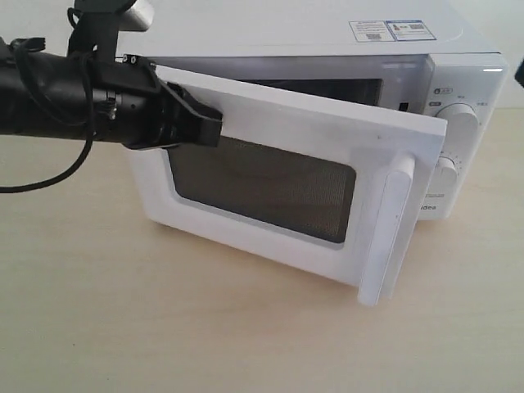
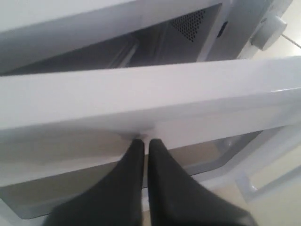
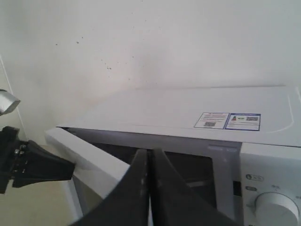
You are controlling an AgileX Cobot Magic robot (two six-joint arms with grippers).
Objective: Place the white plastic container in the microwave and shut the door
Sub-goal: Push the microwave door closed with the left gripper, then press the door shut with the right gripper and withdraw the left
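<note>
A pale wood-grain table (image 1: pixel 123 327) carries the white microwave (image 1: pixel 311 37), backed by a plain white wall (image 3: pixel 141 42). Its door (image 1: pixel 327 131) stands partly open, swung out over the table. The left end effector (image 2: pixel 146 141), pressed together, touches its tips to the door's outer face near the top edge. The right end effector (image 3: pixel 149 155), also pressed together and empty, hovers before the microwave's top.

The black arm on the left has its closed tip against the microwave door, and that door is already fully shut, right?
Not quite. The door is not shut: it stands partly open, swung out from the microwave, as the exterior view shows. The rest holds: the left tool, closed, does rest against the door's outer face.
</note>
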